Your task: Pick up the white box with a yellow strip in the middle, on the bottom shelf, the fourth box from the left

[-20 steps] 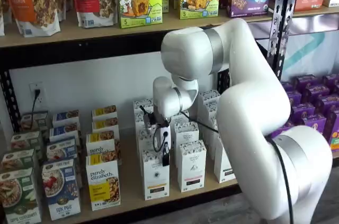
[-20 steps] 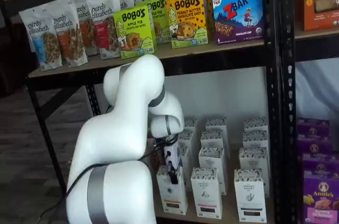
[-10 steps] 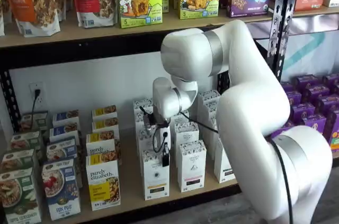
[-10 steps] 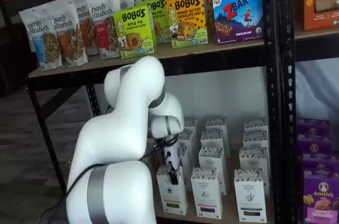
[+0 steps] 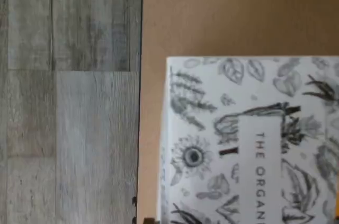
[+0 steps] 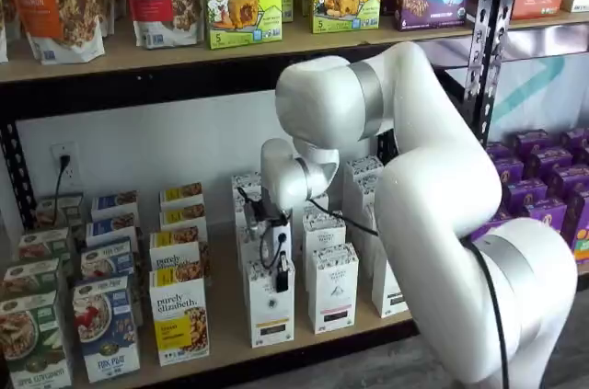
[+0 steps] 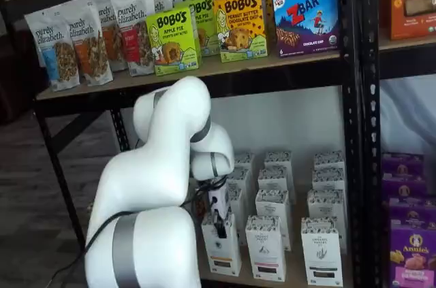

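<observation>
The fingers (image 6: 282,280) sit at the white box's (image 6: 271,314) top; their grip cannot be told. A shallow hold could tip it onto the box at 3 o'clock (image 6: 332,288).

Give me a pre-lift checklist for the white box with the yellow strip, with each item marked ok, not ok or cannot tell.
1. Gripper over the right carton: ok. It sits at the top of the white box in the front row of the bottom shelf.
2. Fingers closed on the box: cannot tell. They show as one dark shape in both shelf views.
3. Box upright: ok in both shelf views.
4. Neighbouring black-strip carton free of the gripper: ok, it stands apart.
5. Box top under the wrist view: ok, the leaf-printed lid shows.
6. Cable clear of cartons: cannot tell.
</observation>
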Robot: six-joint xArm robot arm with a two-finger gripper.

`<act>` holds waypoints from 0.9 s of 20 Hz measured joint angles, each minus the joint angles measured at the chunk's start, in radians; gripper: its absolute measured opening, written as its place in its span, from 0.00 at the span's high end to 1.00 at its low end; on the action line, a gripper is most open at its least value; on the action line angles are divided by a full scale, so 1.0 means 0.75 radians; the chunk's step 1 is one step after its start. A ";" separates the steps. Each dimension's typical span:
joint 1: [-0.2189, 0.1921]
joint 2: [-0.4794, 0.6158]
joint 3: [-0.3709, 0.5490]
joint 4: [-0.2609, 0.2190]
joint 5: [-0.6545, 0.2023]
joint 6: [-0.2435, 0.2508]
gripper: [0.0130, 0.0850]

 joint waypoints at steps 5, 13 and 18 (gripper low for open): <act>0.006 0.017 -0.031 -0.007 0.031 0.011 0.17; 0.008 0.012 -0.027 0.003 0.032 0.005 0.33; 0.011 0.002 -0.016 0.001 0.031 0.010 0.39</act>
